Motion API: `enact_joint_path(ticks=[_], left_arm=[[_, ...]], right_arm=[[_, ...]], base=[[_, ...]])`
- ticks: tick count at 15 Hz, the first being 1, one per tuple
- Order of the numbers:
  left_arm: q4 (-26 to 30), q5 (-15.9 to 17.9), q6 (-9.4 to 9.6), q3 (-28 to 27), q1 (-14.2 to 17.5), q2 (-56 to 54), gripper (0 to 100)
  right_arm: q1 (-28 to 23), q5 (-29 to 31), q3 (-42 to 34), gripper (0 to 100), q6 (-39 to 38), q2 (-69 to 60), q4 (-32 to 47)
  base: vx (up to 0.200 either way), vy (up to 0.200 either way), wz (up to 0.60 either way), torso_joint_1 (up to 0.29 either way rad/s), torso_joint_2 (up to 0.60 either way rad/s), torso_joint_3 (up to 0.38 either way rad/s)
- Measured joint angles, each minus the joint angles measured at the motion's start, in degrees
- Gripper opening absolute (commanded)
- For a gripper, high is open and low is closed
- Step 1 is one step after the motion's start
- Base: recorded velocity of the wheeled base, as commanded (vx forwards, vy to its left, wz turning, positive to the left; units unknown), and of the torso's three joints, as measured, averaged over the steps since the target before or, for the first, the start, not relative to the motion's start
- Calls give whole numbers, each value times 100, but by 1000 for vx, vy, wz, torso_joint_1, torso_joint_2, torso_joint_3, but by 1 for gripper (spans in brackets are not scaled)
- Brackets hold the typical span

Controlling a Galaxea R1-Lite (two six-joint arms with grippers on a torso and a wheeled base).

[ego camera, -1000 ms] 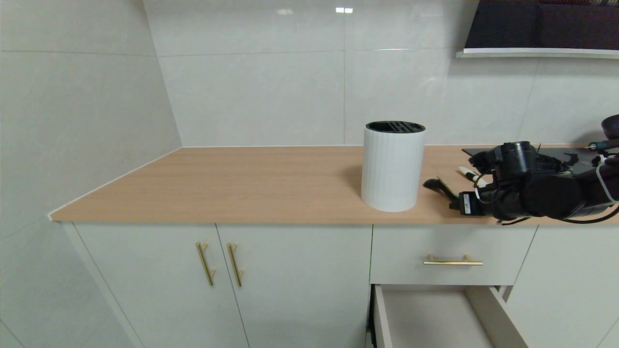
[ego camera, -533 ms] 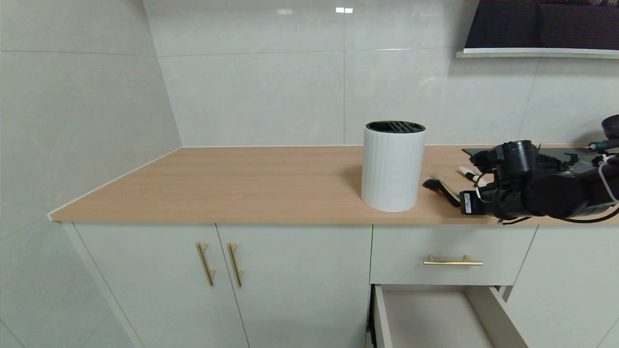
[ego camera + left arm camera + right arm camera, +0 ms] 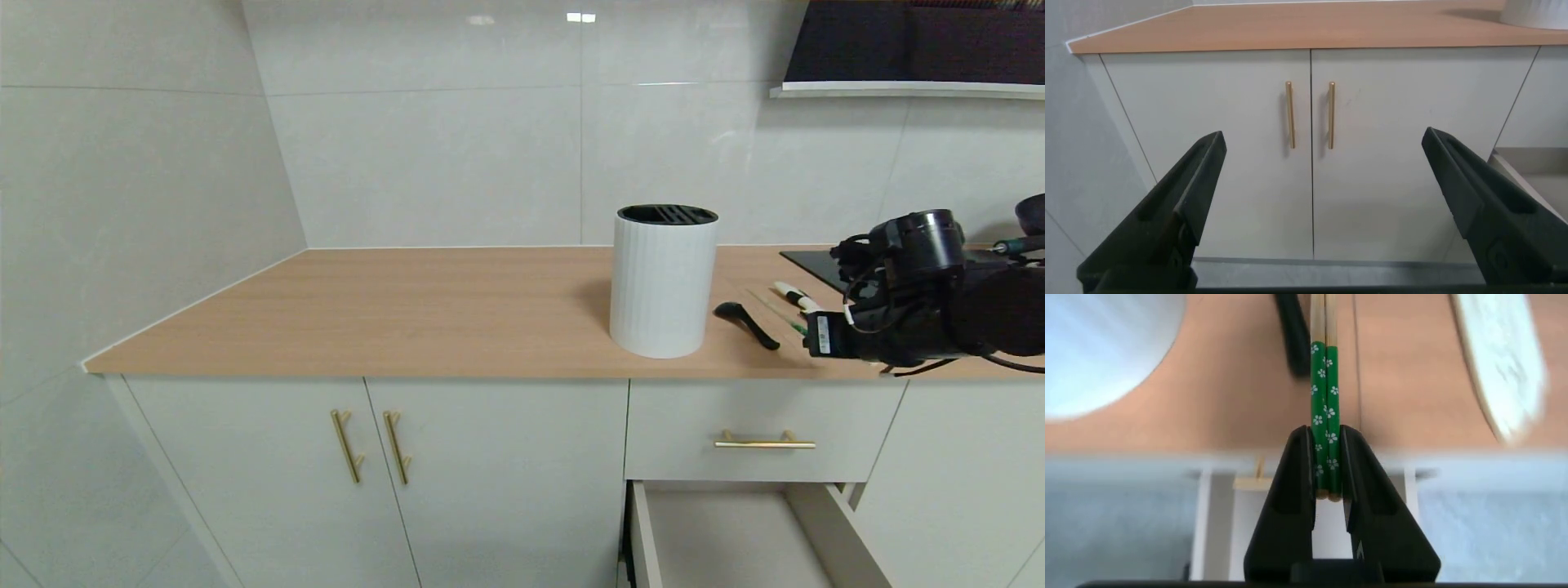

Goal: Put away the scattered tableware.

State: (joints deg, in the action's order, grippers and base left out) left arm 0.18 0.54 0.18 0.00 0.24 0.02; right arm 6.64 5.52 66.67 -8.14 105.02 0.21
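The right arm (image 3: 939, 318) lies level above the table's (image 3: 408, 302) front edge, to the right of the white holder (image 3: 663, 282). Its pincer (image 3: 1327, 445) is clenched on a pair of green chopsticks (image 3: 1324, 376), which point out over the table beside a black spoon (image 3: 747, 322). The left pincer (image 3: 1323, 143) hangs low with its fingers spread wide, facing the cupboard doors (image 3: 1310, 155).

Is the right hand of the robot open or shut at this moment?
Shut on the chopsticks: in the right wrist view, the right hand has its two fingers pressed against both sides of the green, flowered pair.
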Motion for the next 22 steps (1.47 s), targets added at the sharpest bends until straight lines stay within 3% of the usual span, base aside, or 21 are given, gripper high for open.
enact_joint_path(ticks=[4, 7, 12, 22], left_arm=[[-2, 0, 0, 0, -2, 0, 100], [-2, -2, 0, 0, 0, 0, 100], [0, 0, 0, 0, 0, 0, 100], [2, 0, -2, 0, 0, 0, 100]], right_arm=[[11, -293, -366, 0, -72, -1351, 1087], [62, -733, -868, 0, -44, -2291, 1262], [245, -853, -1797, 0, 631, -3452, 1284], [1673, -817, -2511, 0, 1013, -4146, 1273]], base=[[0, 0, 0, 0, 0, 0], [0, 0, 0, 0, 0, 0], [0, 0, 0, 0, 0, 0], [0, 0, 0, -55, 125, 76]])
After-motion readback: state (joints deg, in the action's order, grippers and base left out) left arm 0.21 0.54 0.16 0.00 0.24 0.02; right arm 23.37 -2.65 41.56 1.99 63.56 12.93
